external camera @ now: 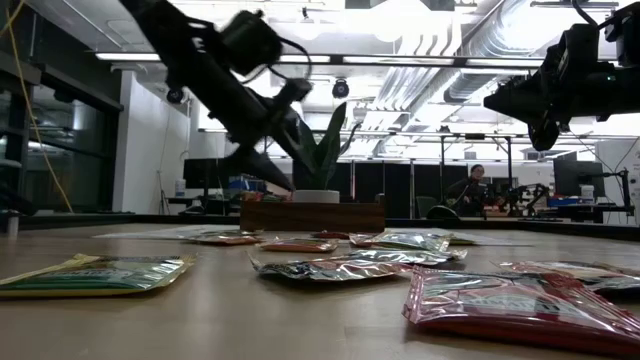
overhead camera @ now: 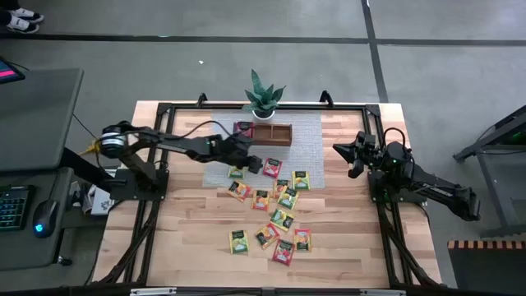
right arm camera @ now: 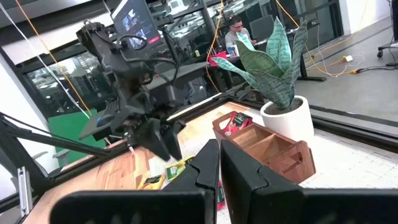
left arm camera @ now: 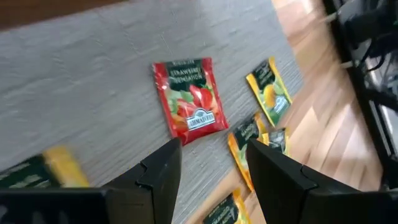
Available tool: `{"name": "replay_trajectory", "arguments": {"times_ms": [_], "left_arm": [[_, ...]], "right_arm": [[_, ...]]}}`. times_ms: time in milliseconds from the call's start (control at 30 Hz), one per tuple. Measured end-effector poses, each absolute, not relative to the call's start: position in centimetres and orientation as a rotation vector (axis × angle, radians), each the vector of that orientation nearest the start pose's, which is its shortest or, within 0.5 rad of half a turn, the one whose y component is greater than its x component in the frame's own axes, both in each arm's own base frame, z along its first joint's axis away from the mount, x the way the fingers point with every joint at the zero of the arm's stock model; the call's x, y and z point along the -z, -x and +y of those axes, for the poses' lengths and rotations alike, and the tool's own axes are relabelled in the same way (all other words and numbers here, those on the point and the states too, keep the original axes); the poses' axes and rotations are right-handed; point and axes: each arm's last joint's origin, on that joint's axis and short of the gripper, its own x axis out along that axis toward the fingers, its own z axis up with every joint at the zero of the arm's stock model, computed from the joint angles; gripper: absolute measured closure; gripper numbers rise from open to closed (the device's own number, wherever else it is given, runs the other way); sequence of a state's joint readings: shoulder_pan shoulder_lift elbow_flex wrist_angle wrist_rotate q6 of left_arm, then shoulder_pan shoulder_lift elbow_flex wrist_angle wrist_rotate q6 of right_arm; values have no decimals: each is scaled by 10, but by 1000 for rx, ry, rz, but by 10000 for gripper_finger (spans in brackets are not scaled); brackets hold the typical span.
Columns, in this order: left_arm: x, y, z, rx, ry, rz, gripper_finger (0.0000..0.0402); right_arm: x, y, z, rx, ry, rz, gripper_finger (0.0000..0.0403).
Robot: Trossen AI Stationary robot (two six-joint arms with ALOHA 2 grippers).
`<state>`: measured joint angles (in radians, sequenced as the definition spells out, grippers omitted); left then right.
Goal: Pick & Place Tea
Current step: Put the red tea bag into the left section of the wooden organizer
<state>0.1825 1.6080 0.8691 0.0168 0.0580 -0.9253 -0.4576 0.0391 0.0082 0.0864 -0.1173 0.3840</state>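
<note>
- The tea packets (overhead camera: pixel 271 210) lie spread on the table (overhead camera: pixel 189 238), mostly in the middle and toward 6 o'clock in the high view. One red packet already stands in the wooden tray (right arm camera: pixel 264 146), in its end part.
- The tray sits at 12 o'clock from the pile, right beside the potted plant (overhead camera: pixel 264 97).
- The left gripper (left arm camera: pixel 211 171) hangs over the gray mat (left arm camera: pixel 93 93). Its fingers are apart and hold nothing.
- A red strawberry packet (left arm camera: pixel 189 99) lies flat on the mat, just ahead of those fingers.
- The right gripper (right arm camera: pixel 217 165) waits at 3 o'clock, up off the table, with its fingers together and nothing in them.
- A packet looks light, thin and bendy, with a shiny, slippery skin. I think it will slide if pushed.
- The best hold is probably across one edge, pinching down flat.
</note>
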Motion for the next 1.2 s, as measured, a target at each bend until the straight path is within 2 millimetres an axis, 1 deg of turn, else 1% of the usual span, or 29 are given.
{"name": "replay_trajectory", "arguments": {"times_ms": [100, 200, 333, 400, 467, 567, 700, 767, 833, 900, 1000, 1200], "left_arm": [[-178, -334, 60, -447, 975, 654, 222], [-173, -344, 62, -464, 966, 724, 222], [-181, -357, 68, -424, 927, 768, 221], [-183, -364, 75, -429, 913, 782, 213], [-183, -367, 80, -450, 917, 831, 197], [-187, -374, 89, -461, 932, 848, 164], [-180, -379, 94, -491, 922, 918, 121], [-185, -384, 97, -488, 916, 892, 108], [-186, -386, 97, -490, 912, 884, 100], [-180, -387, 100, -508, 914, 904, 99], [-174, -395, 102, -503, 920, 912, 99], [-170, -397, 102, -505, 924, 924, 99]], "right_arm": [[-172, -91, -41, 326, -364, -118, 391], [-171, -91, -41, 326, -364, -118, 391], [-171, -91, -41, 327, -365, -117, 391], [-171, -91, -41, 327, -364, -118, 391], [-171, -91, -41, 327, -364, -118, 391], [-171, -91, -41, 327, -365, -117, 391], [-171, -91, -41, 328, -365, -118, 391], [-171, -91, -41, 328, -365, -118, 391], [-171, -91, -41, 328, -364, -118, 391], [-171, -91, -41, 328, -365, -118, 391], [-171, -91, -41, 327, -365, -118, 391], [-171, -91, -41, 328, -365, -118, 391]]}}
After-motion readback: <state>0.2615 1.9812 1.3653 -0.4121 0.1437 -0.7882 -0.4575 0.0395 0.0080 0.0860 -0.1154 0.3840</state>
